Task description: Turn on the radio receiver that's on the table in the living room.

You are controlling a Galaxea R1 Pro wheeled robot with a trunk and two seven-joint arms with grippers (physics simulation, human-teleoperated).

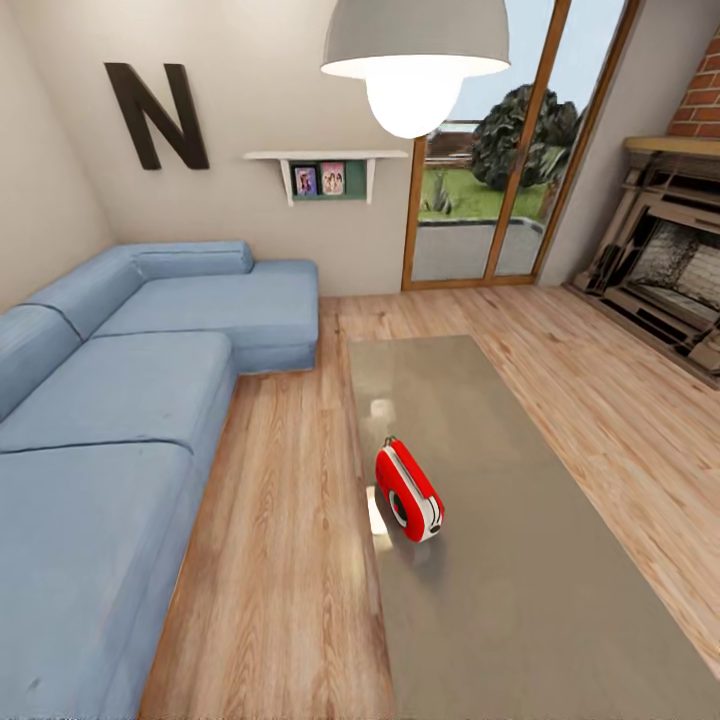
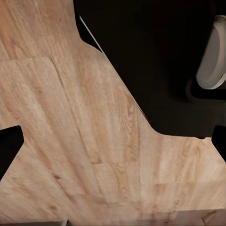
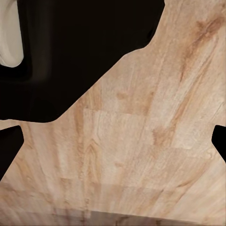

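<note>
Radio [image 1: 408, 492] in sight — arms not there yet.
Both claws [image 2: 113, 146] [image 3: 113, 143] apart over floor, radio well ahead — close in squarely on the dial end.

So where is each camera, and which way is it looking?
Head view: up on the robot's head, looking forward and down at the radio receiver on the table, beside the sofa.
Left wrist view: on the left arm, looking down at the wood floor; dark robot body above.
Right wrist view: on the right arm, likewise.
All three share the plank floor.
</note>
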